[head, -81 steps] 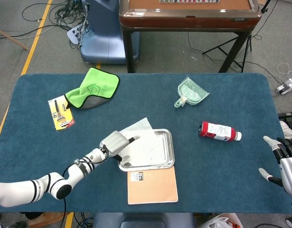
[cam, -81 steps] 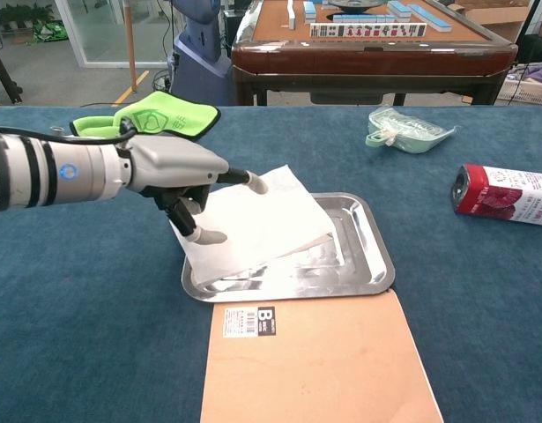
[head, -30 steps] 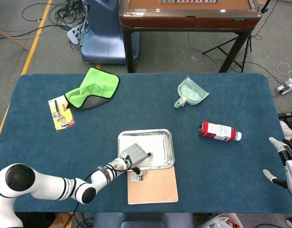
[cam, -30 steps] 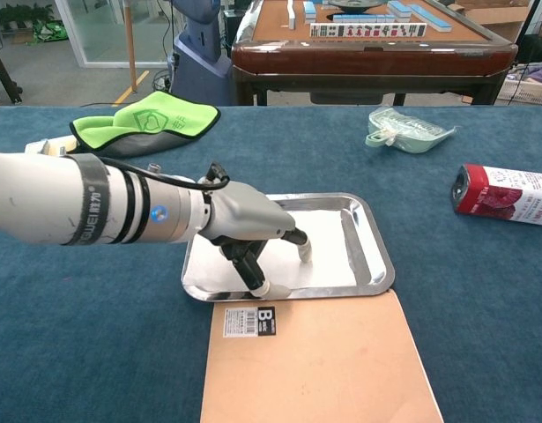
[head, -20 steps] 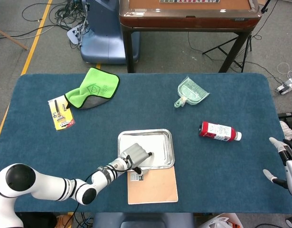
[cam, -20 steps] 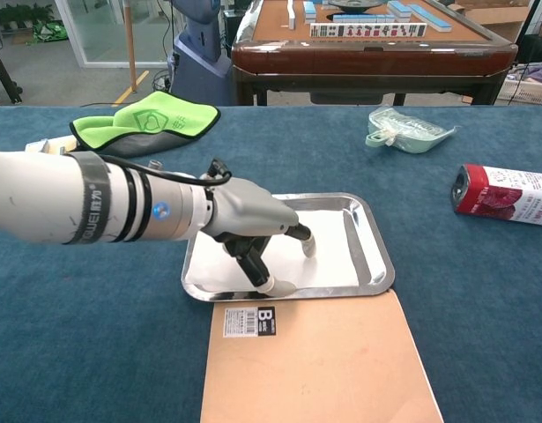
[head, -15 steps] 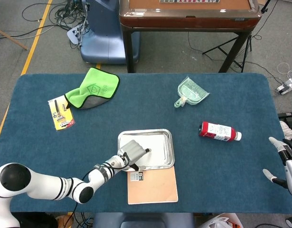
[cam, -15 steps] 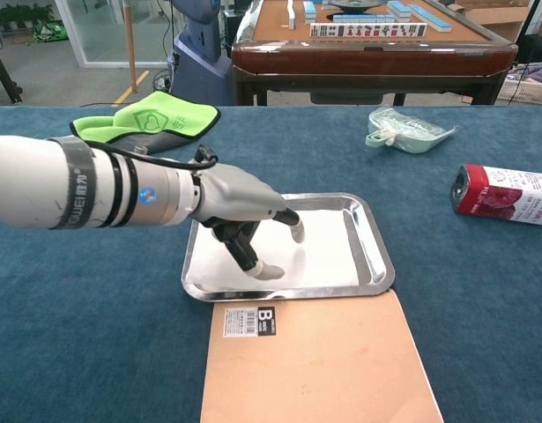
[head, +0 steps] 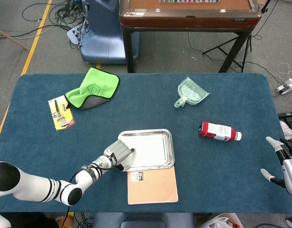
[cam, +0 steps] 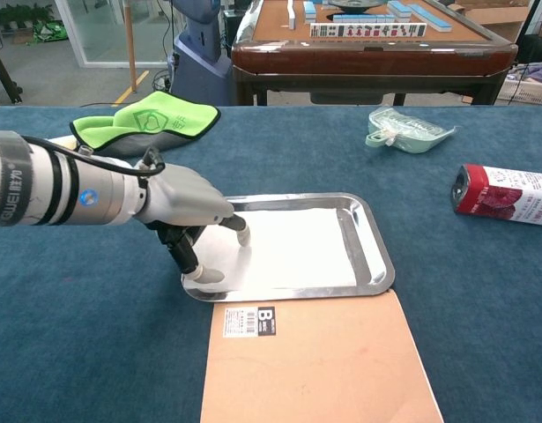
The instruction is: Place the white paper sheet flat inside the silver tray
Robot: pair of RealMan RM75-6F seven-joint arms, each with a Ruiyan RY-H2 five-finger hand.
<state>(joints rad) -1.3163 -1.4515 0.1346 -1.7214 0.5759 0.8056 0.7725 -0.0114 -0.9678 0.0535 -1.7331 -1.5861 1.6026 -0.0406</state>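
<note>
The white paper sheet [head: 149,150] [cam: 293,250] lies flat inside the silver tray [head: 172,150] [cam: 382,256] at the middle of the blue table. My left hand [head: 117,157] [cam: 184,209] hovers over the tray's left edge. Its fingers [cam: 240,232] are apart and nothing is between them. The thumb tip is down at the tray's near-left corner. My right hand [head: 284,164] hangs at the table's far right edge with spread fingers and holds nothing; only the head view shows it.
A brown board [head: 153,185] [cam: 315,361] with a barcode label butts against the tray's near rim. A red bottle [head: 219,131] [cam: 508,194] lies to the right. A green dustpan [head: 191,92], green cloth [head: 92,88] and yellow packet [head: 60,113] lie farther back.
The left hand laid the sheet down into the tray and pressed it flat. It has since slid left, from the tray's middle to its left edge. The right hand has barely moved.
</note>
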